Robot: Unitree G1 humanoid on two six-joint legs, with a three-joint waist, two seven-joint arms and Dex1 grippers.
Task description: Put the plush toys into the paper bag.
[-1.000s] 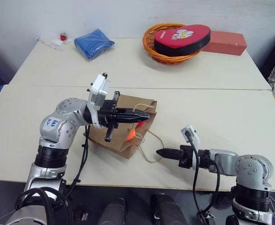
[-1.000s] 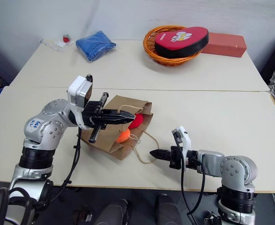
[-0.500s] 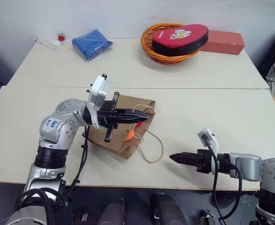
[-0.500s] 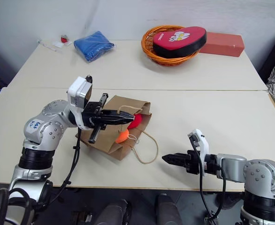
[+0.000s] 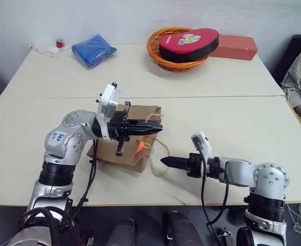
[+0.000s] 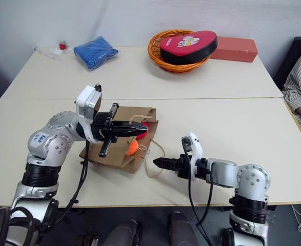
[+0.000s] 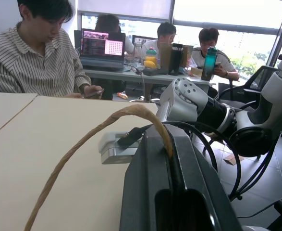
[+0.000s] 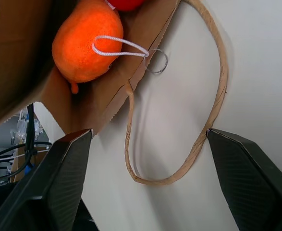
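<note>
My left gripper (image 5: 158, 126) is pressed together on the upper cord handle (image 7: 97, 131) of the brown paper bag (image 5: 117, 148), and it holds this handle up above the bag's mouth. In the left wrist view the twisted cord goes down between my two black fingers (image 7: 179, 163), so the pinch is clear. The bag lies on its side on the near table (image 5: 17, 154), with its open mouth turned toward my right arm.

My right gripper (image 5: 164, 161) is low over the table, just beside the bag's mouth, and it points at it. Its fingers (image 8: 59, 178) are spread wide apart and hold nothing. Between them, in the right wrist view, I see the lower handle (image 8: 213, 110) of the bag, which lies as a loop flat on the table.

The orange plush toy (image 8: 85, 41) sits in the mouth of the bag, on the lower paper wall. Its white string loop (image 8: 121, 45) with a small metal ring hangs over the bag's edge. The red plush toy (image 8: 126, 4) is just behind it, deeper in the bag, and touches or almost touches the orange one.

On the far table stand an orange wicker basket (image 5: 155, 51) with a red heart-shaped cushion (image 5: 188, 43) in it, a red-brown block (image 5: 235, 47) beside it, and a folded blue cloth (image 5: 94, 49) well apart. A person in a striped shirt (image 5: 300, 82) sits at the table's right edge.
</note>
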